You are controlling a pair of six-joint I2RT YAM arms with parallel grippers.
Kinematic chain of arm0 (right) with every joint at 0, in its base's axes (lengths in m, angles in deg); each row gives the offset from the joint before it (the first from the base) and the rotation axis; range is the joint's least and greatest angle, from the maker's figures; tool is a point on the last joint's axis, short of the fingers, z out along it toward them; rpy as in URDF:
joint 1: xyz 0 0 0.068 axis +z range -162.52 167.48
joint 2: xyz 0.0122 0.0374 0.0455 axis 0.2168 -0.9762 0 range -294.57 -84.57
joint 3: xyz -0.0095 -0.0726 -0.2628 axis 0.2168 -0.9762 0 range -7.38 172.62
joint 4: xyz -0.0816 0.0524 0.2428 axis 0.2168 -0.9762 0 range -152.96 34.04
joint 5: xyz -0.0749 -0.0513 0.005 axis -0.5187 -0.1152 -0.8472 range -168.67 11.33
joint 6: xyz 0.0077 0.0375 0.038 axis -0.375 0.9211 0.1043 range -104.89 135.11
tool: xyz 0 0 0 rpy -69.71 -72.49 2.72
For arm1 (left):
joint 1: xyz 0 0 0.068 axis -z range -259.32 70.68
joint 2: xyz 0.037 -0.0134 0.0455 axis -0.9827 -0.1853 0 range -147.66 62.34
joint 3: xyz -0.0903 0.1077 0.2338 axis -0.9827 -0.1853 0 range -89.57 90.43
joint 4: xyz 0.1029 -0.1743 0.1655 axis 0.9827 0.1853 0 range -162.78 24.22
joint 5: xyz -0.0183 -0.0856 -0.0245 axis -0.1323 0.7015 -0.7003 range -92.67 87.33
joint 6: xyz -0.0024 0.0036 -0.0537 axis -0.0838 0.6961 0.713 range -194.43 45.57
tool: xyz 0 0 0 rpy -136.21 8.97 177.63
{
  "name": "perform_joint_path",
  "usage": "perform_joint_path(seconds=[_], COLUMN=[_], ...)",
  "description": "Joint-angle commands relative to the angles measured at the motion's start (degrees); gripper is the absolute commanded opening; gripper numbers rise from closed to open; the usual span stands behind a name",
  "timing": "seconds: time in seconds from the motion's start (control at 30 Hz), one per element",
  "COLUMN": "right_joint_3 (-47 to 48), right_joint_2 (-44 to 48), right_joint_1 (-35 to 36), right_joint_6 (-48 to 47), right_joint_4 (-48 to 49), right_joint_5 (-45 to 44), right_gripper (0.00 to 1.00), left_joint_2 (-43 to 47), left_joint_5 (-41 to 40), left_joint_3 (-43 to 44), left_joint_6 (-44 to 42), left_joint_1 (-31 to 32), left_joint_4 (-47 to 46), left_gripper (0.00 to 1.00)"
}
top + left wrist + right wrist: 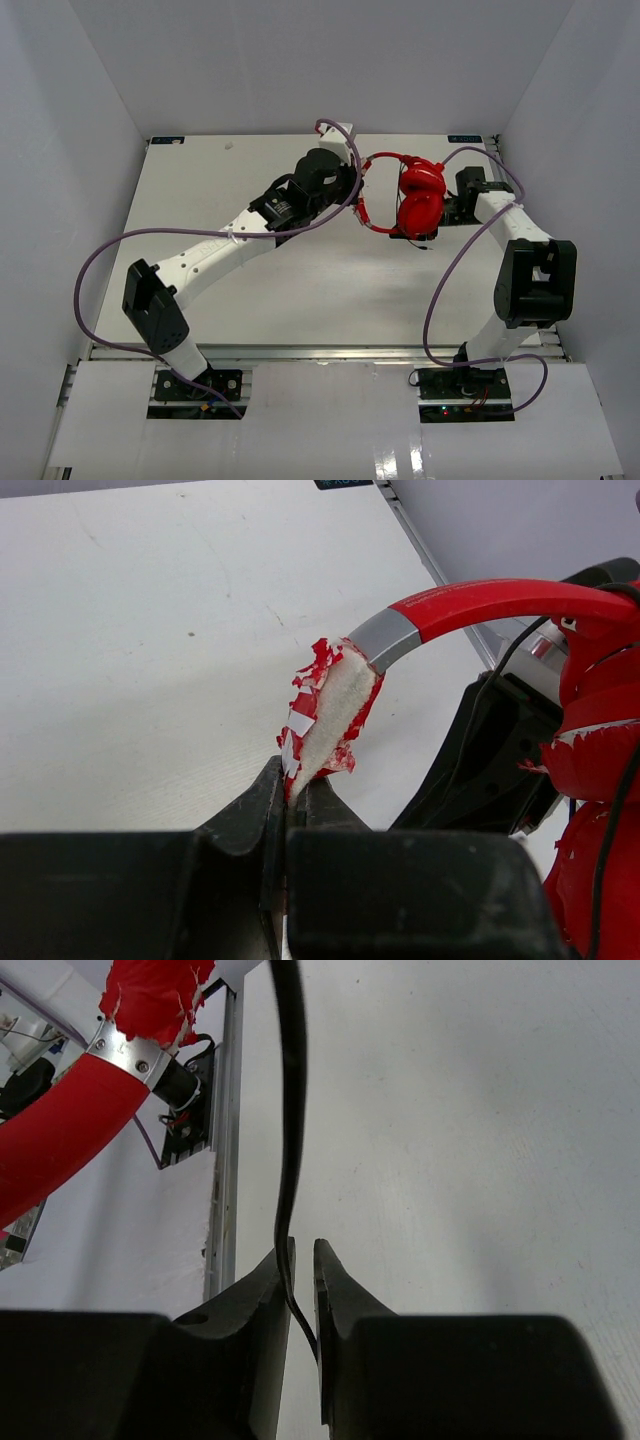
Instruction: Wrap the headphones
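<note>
Top view: the headphones (415, 200) sit between my two arms, upper centre-right, over the surface (300, 290). I can't make out how many cable turns are on them.

Left wrist: my left jaws are clenched on the headband's torn padding (330, 715).

Right wrist: my right jaws are slightly parted, and the cable (290, 1110) runs loose between them. The plug hangs just below the ear cups in the top view, so I judge the wrapping unfinished.

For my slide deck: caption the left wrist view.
Left tool pinching the frayed headband padding of the red headphones over a white table.
</note>
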Motion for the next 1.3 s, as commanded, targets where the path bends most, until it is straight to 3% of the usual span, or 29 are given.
perform_joint_path(seconds=[0.0,0.5,0.67,0.73,0.93,1.07,1.27], right_joint_3=[-1.4,-3.7,-4.0,-4.6,-8.7,-12.6,-13.2], right_joint_2=[2.0,5.6,7.9,10.1,19.5,26.3,27.8], right_joint_1=[0.2,0.2,0.1,0.2,3.6,12.2,24.6], right_joint_6=[-1.7,-2.0,-1.8,-0.6,3.5,5.9,8.7], right_joint_4=[-0.9,-0.6,-0.2,0.6,8.8,14.1,16.5], right_joint_5=[1.2,-1.8,-4.5,-6.1,-19.4,-35.5,-55.4], right_gripper=[0.20,0.25,0.08,0.08,0.08,0.08,0.08], left_joint_2=[6.0,10.5,10.2,9.8,7.7,3.2,-4.1], left_joint_5=[-3.1,-7.3,-6.6,-5.9,-4.4,-4.5,-3.7], left_joint_3=[3.1,-0.3,-2.3,-3.1,-4.7,-3.0,-0.1], left_joint_6=[2.0,1.7,4.9,6.7,10.5,12.5,14.4], left_joint_1=[-0.5,-4.1,-6.5,-7.5,-9.4,-10.4,-10.6], left_joint_4=[-3.4,-0.9,-0.3,-0.4,-1.3,-0.6,1.4], left_gripper=[0.00,0.00,0.00,0.00,0.00,0.00,0.00])
